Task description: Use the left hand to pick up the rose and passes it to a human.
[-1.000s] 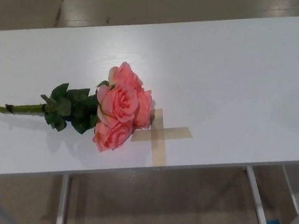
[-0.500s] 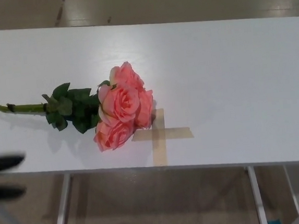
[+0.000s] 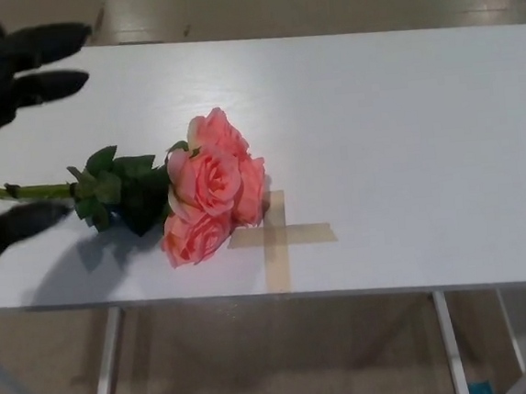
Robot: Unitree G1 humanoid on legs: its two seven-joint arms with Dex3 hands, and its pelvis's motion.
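A bunch of pink roses (image 3: 209,185) lies on the white table (image 3: 396,139), blooms toward the middle, green leaves and stem (image 3: 37,190) pointing left. My left hand (image 3: 4,127) hovers over the table's left end, open, with two fingers (image 3: 42,41) above the stem and the thumb (image 3: 17,226) below it in the picture. The stem's end lies on the table, well below thumb and fingers. The right hand is out of the picture.
A cross of tan tape (image 3: 276,237) is stuck on the table just right of the blooms, near the front edge. Metal table legs (image 3: 107,367) show below, over a tan floor.
My left hand has risen from below the table's front-left edge to over the left end, fingers now spread high above the stem. The roses have not moved.
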